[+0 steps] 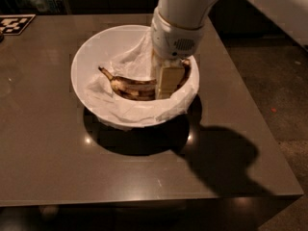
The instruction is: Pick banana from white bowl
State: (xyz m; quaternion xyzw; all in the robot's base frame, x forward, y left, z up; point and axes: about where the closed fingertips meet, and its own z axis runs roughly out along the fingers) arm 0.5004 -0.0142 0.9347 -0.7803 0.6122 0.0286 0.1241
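The banana (129,86), yellow-brown with dark blotches, is being lifted from the white bowl (80,57) and its crumpled white paper (127,57). Its dark stem points left. My gripper (166,86) points straight down above the bowl and is shut on the banana's right half. One cream finger (166,80) shows in front of the fruit; the other is hidden behind it. The banana's right end shows just past the gripper.
The bowl stands on a dark brown table (57,167), near its middle. A black-and-white marker tag (14,24) lies at the table's far left corner. The table's right edge drops to the floor (279,109).
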